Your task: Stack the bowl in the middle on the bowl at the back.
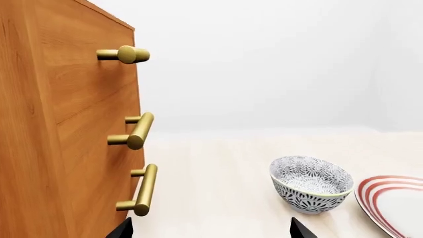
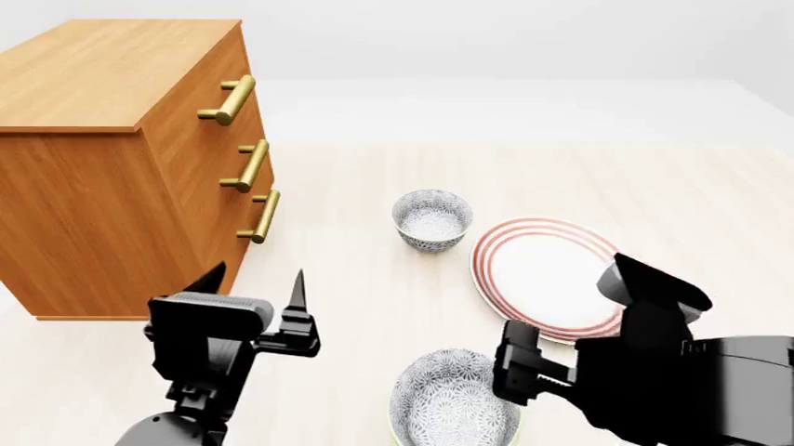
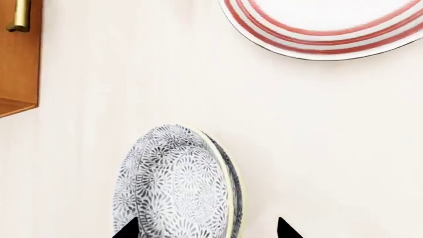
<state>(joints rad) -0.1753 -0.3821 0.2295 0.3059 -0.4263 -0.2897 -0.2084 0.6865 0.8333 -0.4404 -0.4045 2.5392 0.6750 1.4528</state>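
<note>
Nearest: patterned bowl (image 2: 453, 404) on the pale table (image 2: 360, 307), under the right gripper (image 3: 205, 229), whose fingers straddle its rim, apart. Left gripper (image 2: 255, 283) open, empty. Plate (image 2: 546, 274) beside. Farther: the back bowl (image 2: 432, 219). Dresser (image 2: 112, 158) left. A third bowl is possibly nested; unclear.

Two patterned bowls show in the head view: one bowl (image 2: 432, 219) at about 12 o'clock from the view's centre, a second bowl (image 2: 453, 402) at 6 o'clock. One plate (image 2: 546, 277) with red rings lies at 3 o'clock. One wooden cabinet (image 2: 118, 158) stands at 10 o'clock, with three brass handles: a top handle (image 2: 229, 100), a middle handle (image 2: 248, 166) and a bottom handle (image 2: 262, 216). Two grippers show: the left gripper (image 2: 255, 283) at 8 o'clock, the right gripper (image 2: 522, 362) at 5 o'clock.
</note>
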